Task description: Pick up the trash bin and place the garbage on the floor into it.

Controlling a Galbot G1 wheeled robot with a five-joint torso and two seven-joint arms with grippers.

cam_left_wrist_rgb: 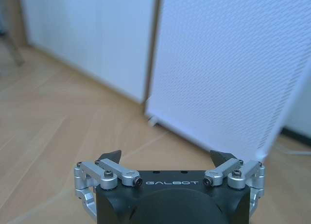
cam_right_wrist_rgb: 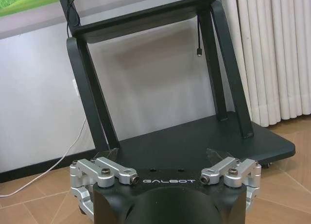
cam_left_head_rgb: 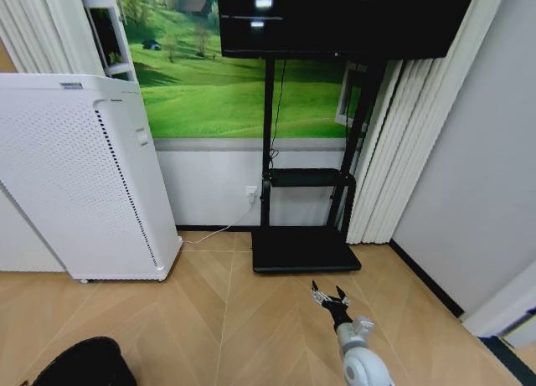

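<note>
The trash bin is partly in view and the garbage is out of view. My right gripper (cam_left_head_rgb: pixel 329 295) hangs open low over the wooden floor, a short way in front of the black TV stand base (cam_left_head_rgb: pixel 303 250). In the right wrist view the right gripper (cam_right_wrist_rgb: pixel 163 153) has its jaws spread wide with nothing between them, facing the stand base (cam_right_wrist_rgb: pixel 194 141). In the left wrist view my left gripper (cam_left_wrist_rgb: pixel 166 155) is also open and holds nothing. It sits low over the floor and points at the white perforated appliance (cam_left_wrist_rgb: pixel 233 73).
The tall white perforated appliance (cam_left_head_rgb: pixel 84 177) stands at the left against the wall. The black trash bin stands at the bottom left edge. White curtains (cam_left_head_rgb: pixel 394 151) hang at the right. A white cable (cam_left_head_rgb: pixel 213 233) runs along the floor by the wall.
</note>
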